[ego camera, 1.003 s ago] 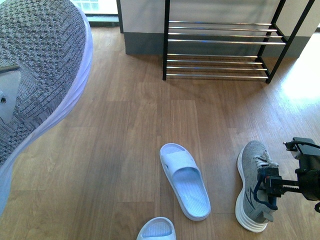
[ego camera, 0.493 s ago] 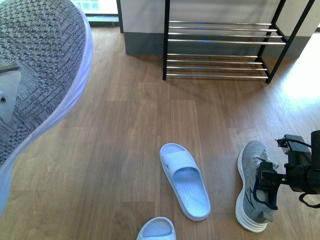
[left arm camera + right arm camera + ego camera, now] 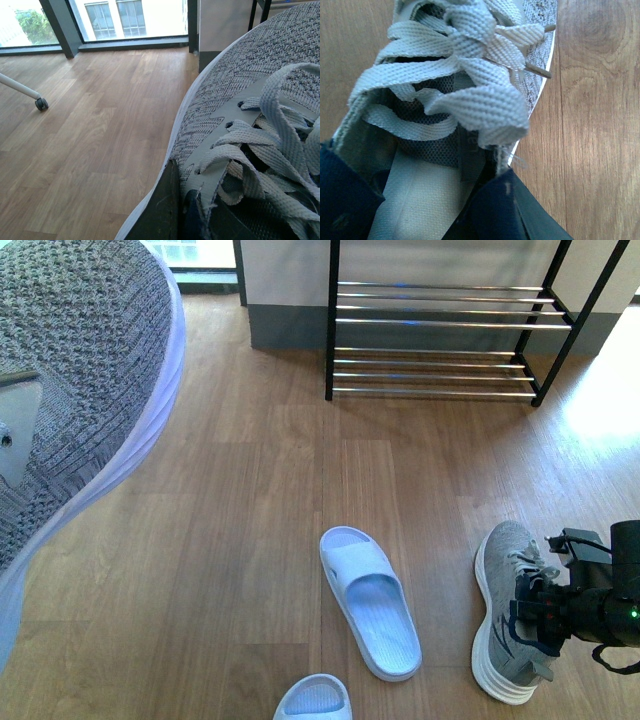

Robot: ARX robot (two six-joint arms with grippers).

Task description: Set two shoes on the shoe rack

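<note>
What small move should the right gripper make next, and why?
Probably close the right gripper on the collar of the floor sneaker. It sits at that shoe's opening, while the shoe lies on the floor and the other sneaker is already raised.

Home entryway, wood floor [image 3: 250, 540], shoe rack [image 3: 440, 340], slippers [image 3: 368, 600], windows [image 3: 117, 17]

Left gripper [image 3: 180, 216] raised, fingers [image 3: 165, 210] clamped on a sneaker [image 3: 260, 75]; right gripper [image 3: 533, 615] low, fingers [image 3: 345, 200] closing.
</note>
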